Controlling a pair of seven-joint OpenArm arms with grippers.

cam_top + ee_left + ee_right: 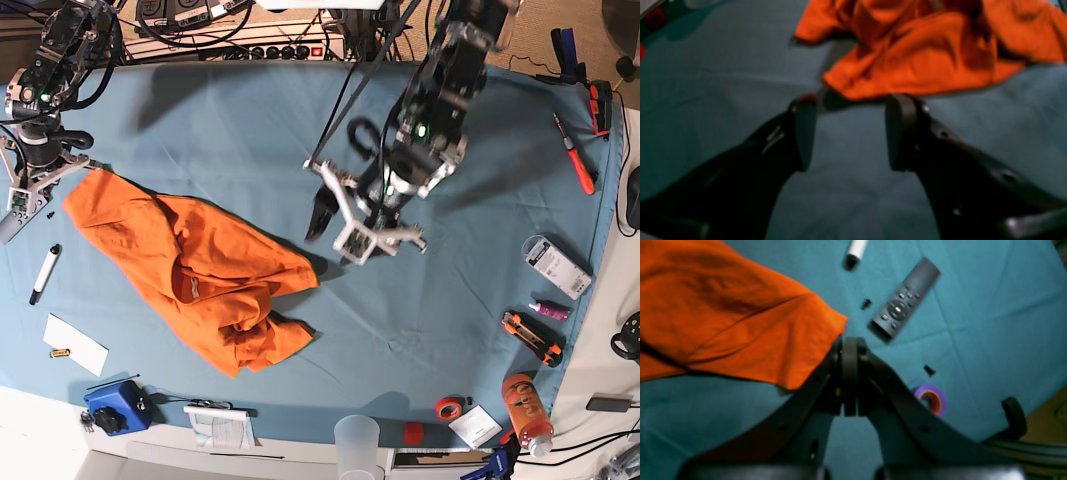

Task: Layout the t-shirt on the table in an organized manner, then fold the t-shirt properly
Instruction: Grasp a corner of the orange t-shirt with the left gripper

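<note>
Teal table [230, 130] w/ crumpled orange t-shirt [205, 280]

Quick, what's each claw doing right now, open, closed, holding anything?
Left claw: open, empty, just short of the t-shirt edge.
Right claw: closed at the t-shirt's corner; it holds nothing.
</note>
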